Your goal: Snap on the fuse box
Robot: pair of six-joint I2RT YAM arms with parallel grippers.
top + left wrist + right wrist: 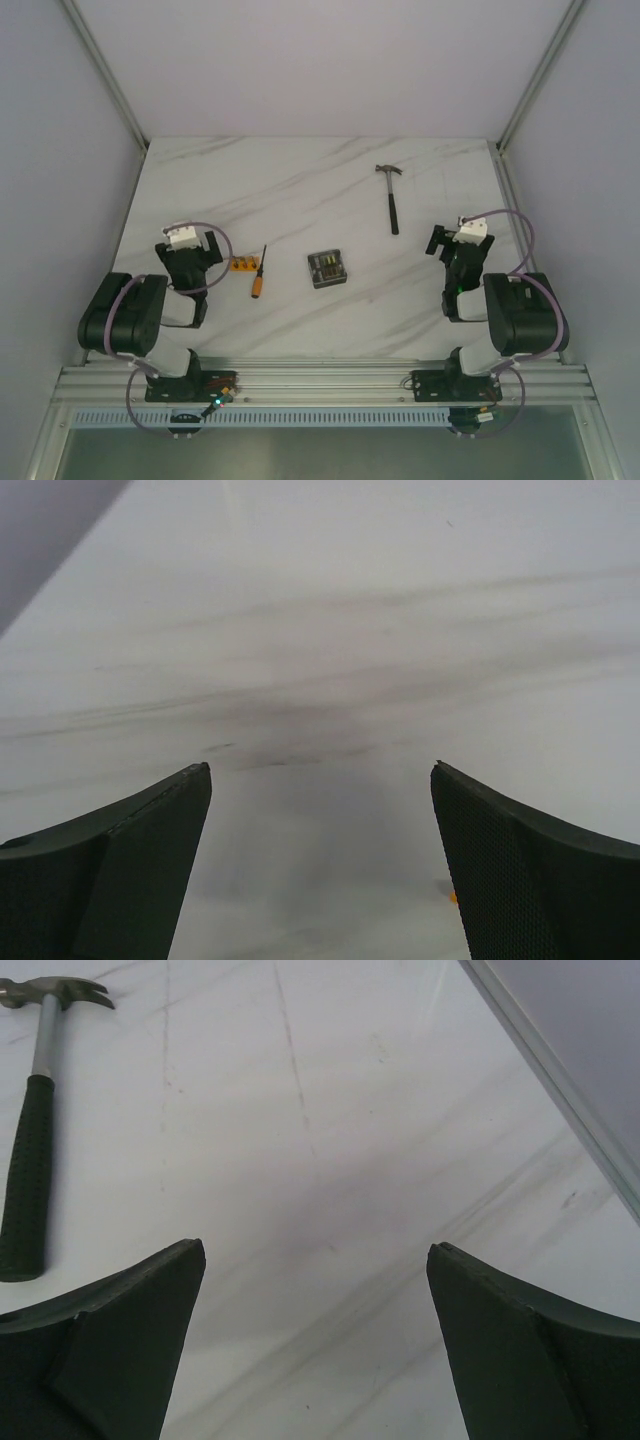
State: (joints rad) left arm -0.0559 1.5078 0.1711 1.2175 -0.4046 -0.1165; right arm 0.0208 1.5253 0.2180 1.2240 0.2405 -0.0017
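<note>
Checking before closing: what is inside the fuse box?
Yellowish fuses in rows show inside the black fuse box. Whether a clear lid covers them is too small to tell.

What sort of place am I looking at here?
Probably a robotics lab test cell: a marble-pattern table walled in by plain panels, an aluminium rail at its near edge, and a hammer, screwdriver and fuse box laid out.

The table (300, 180) looks like smooth, faintly glossy white marble with grey veins. At 1 o'clock, the hammer (28, 1150) has a shiny metal shaft and dimpled black grip. The left gripper (320, 775) has matt, finely meshed fingers (520, 880).
</note>
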